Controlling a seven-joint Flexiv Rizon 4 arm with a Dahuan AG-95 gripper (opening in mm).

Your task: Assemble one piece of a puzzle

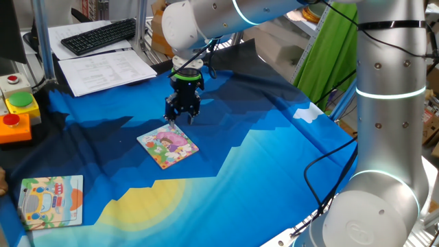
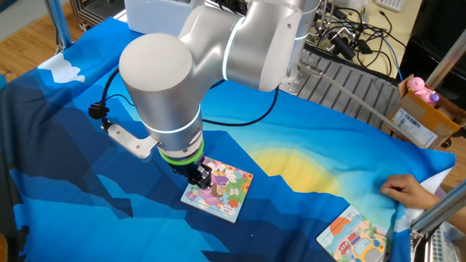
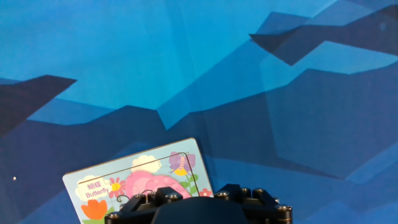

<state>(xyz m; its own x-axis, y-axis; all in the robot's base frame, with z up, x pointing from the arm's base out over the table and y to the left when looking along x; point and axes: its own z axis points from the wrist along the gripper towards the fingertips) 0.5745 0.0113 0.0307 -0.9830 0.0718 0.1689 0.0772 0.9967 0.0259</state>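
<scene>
The puzzle (image 1: 168, 145) is a small square board with a pink and green cartoon picture, lying flat on the blue cloth. It also shows in the other fixed view (image 2: 224, 192) and at the bottom of the hand view (image 3: 143, 177). My gripper (image 1: 181, 118) points down just above the board's far corner; in the other fixed view the gripper (image 2: 201, 177) hangs over the board's left edge. Its fingertips are dark and small, and the hand view shows only the gripper body. The piece does not show in any view.
Another board (image 1: 51, 200) with a pale blue and orange picture lies at the cloth's near left corner and shows in the other fixed view (image 2: 353, 236). A person's hand (image 2: 408, 191) rests beside it. A button box (image 1: 17, 110), papers (image 1: 106, 68) and a keyboard (image 1: 99, 36) sit beyond the cloth.
</scene>
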